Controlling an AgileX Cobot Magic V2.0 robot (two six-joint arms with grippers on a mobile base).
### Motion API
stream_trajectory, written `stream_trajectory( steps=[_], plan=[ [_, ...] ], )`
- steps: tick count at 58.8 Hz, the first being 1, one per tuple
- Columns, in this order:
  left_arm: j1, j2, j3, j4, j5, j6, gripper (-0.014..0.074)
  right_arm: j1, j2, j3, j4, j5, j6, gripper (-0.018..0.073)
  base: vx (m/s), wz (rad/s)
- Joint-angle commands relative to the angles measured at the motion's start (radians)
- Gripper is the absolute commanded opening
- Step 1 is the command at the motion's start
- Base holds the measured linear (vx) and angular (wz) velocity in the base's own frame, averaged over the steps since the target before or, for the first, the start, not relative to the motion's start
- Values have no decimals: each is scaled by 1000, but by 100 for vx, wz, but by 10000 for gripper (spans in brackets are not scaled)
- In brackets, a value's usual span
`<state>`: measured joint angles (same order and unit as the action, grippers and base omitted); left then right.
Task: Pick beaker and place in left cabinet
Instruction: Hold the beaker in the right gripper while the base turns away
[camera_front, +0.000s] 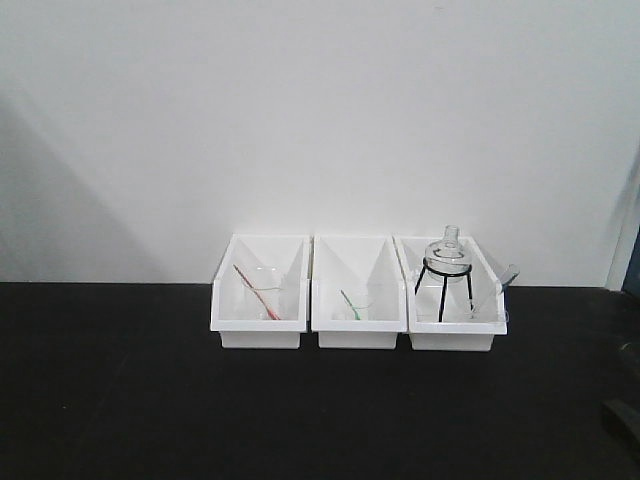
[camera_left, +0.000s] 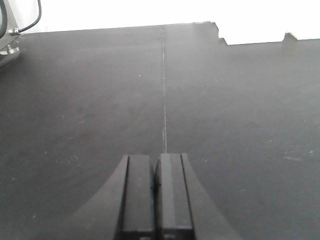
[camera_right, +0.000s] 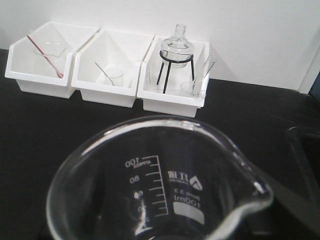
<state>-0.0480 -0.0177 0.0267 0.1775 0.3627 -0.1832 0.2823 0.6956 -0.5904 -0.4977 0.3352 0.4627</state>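
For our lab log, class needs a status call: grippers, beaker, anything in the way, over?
Left gripper shut, empty, above black table. Right gripper at 100 ml beaker, hold unclear. Left cabinet out of view; nothing seen blocking.

Left gripper (camera_left: 156, 197) closed, seemingly empty.

Front view: we note even, diffuse light with no hard shadows. A broad faint shadow greys the wall (camera_front: 60, 180) at left, and the black table (camera_front: 150, 400) swallows detail. Slightly soft and grainy.

Left wrist view: wall strip on top blown out to white. Table shows a dull grey sheen. Left gripper (camera_left: 154, 162) blurred at the bottom edge.

Right wrist view: beaker (camera_right: 165, 190) too near the lens, rim out of focus with bright glare streaks, yet we read its printed scale. White bins (camera_right: 102, 92) behind look sharper.
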Motion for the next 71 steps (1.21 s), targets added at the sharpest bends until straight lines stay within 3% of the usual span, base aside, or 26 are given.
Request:
stream_trajectory(
  steps=[1, 20, 71],
  plan=[
    [-5, -10, -15, 3, -75, -4, 4, -5, -78, -4, -15, -57, -8, -1, 0, 0],
    [-5, -10, -15, 3, -75, -4, 4, -5, -212, 9, -11, -34, -9, -1, 0, 1],
    [-5, -10, -15, 3, -75, -4, 4, -5, -212, 9, -11, -33, -9, -1, -7, 27]
  ],
)
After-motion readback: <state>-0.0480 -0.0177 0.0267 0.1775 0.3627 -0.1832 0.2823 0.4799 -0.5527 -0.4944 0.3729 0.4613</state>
